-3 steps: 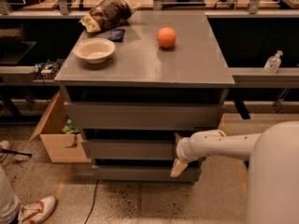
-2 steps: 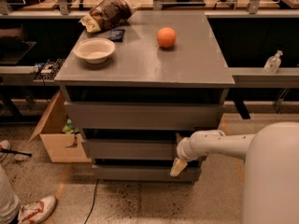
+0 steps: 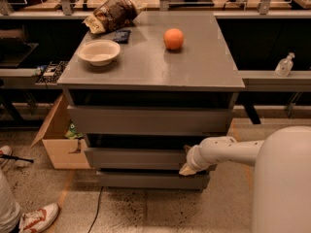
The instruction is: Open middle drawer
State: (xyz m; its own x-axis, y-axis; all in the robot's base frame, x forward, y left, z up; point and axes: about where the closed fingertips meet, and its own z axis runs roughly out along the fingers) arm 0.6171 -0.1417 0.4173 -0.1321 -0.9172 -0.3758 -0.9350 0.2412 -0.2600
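The grey cabinet has three drawer fronts stacked under its top. The middle drawer [image 3: 136, 157] is the medium grey front between the wide top drawer [image 3: 146, 120] and the narrow bottom drawer [image 3: 146, 179]. Dark gaps show above each front. My gripper [image 3: 187, 163] sits at the right end of the middle drawer front, against its lower right edge, at the end of my white arm [image 3: 228, 150] that reaches in from the right.
On the cabinet top [image 3: 194, 67] stand a white bowl [image 3: 99, 51], an orange [image 3: 173, 39], a chip bag [image 3: 112, 13] and a small dark object [image 3: 121, 35]. An open cardboard box [image 3: 56, 135] sits on the floor at the left. A person's shoe [image 3: 36, 217] is at bottom left.
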